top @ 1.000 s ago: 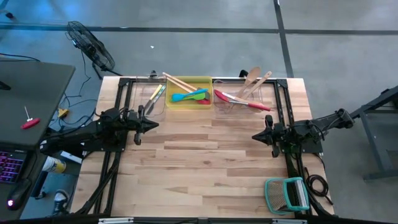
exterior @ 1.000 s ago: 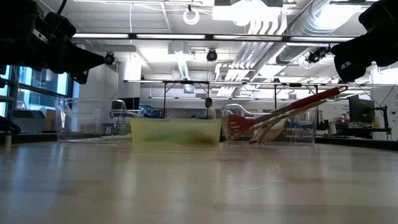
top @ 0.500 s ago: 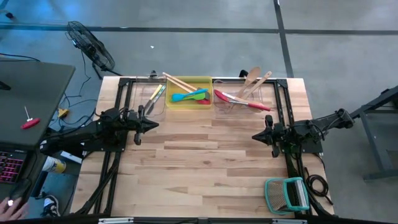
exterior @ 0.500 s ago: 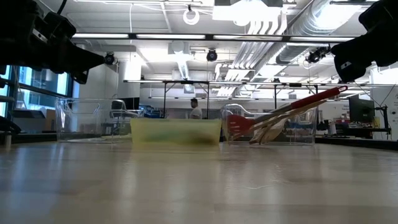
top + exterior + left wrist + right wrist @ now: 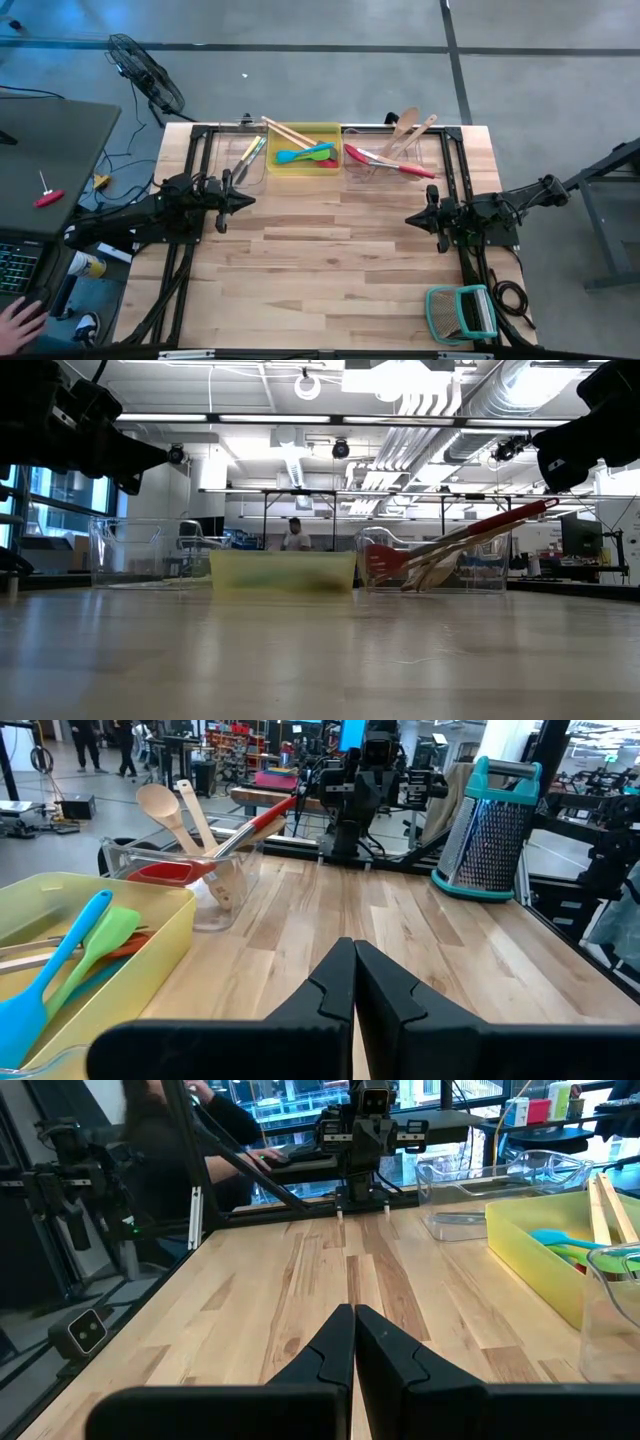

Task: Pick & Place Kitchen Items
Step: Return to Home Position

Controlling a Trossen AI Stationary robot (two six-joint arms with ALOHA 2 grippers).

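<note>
The kitchen items lie in three bins along the table's far edge. A yellow bin (image 5: 303,147) holds blue and green spatulas (image 5: 305,154) and wooden sticks. A clear bin on the right (image 5: 392,157) holds a red spatula (image 5: 390,163) and wooden spoons (image 5: 405,128) that lean on its rim. A clear bin on the left (image 5: 245,158) holds a few utensils. My left gripper (image 5: 250,200) is shut and empty at the table's left side. My right gripper (image 5: 410,218) is shut and empty at the right side.
A teal-handled metal grater stands at the table's near right corner. The bare wooden tabletop (image 5: 330,260) spreads between the two arms. A person's hand (image 5: 15,322) shows at a desk left of the table. A person walks in the room far behind.
Both arms have kept still. A person's hand has come into view at the desk left of the table, and a person in the room behind has walked toward the left.
</note>
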